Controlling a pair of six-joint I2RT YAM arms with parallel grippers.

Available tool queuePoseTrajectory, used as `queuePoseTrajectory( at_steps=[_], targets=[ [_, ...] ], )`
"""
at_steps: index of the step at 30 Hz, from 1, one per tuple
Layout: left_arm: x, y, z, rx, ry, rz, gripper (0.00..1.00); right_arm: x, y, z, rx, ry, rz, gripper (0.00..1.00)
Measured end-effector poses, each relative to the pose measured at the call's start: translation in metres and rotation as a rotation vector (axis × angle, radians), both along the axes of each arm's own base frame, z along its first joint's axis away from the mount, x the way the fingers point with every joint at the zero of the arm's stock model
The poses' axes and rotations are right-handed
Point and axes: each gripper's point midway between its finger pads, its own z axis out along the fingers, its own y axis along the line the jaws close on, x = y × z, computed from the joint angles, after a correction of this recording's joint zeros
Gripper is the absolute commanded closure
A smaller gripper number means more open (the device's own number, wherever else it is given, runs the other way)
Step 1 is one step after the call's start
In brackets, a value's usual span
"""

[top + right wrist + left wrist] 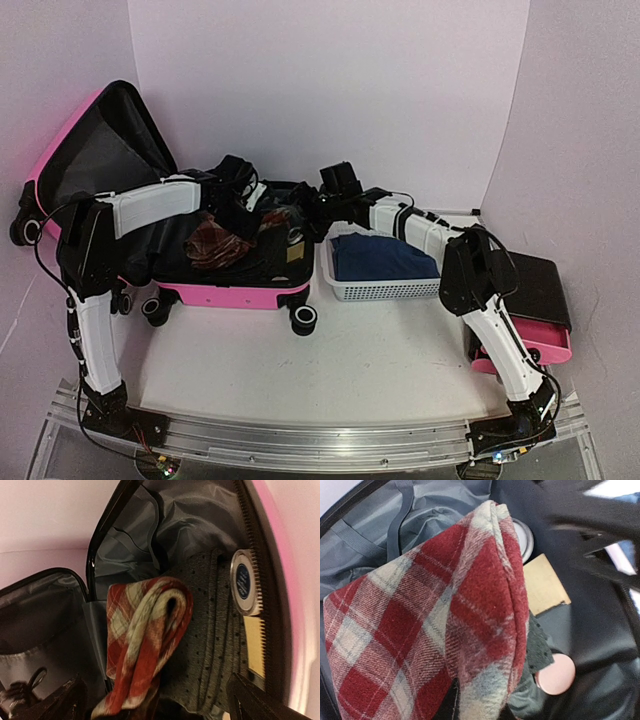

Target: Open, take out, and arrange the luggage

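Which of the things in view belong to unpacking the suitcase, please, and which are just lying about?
Job in hand: open pink suitcase; plaid cloth and round tin inside it.
Lying about, as far as shows: white basket; folded blue cloth in it; black cabinet with pink drawer.

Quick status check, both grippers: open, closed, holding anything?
Left gripper: closed on the red plaid cloth, over the open luggage.
Right gripper: jaws wide open, holding nothing.
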Motion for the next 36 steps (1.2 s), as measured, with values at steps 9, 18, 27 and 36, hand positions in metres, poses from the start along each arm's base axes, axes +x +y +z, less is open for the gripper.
queuePoseTrajectory(
  at_steps=[9, 18, 27, 36],
  targets=[
    [-0.015, -0.015, 0.008, -0.098, 0.037, -0.072, 1.0, 0.0, 0.029, -0.003, 0.08, 0.042, -0.1, 0.03],
    [-0.03, -0.023, 0.007, -0.14, 0.059, -0.112, 1.0, -0.01, 0.052, -0.024, 0.141, 0.145, -0.187, 0.1],
    [-0.042, -0.039, 0.021, -0.165, 0.034, -0.158, 0.98, -0.013, 0.055, -0.043, 0.136, 0.184, -0.26, 0.33],
    [-0.043, -0.039, 0.018, -0.172, 0.027, -0.161, 0.62, -0.008, 0.052, -0.042, 0.145, 0.177, -0.296, 0.8]
  ],
)
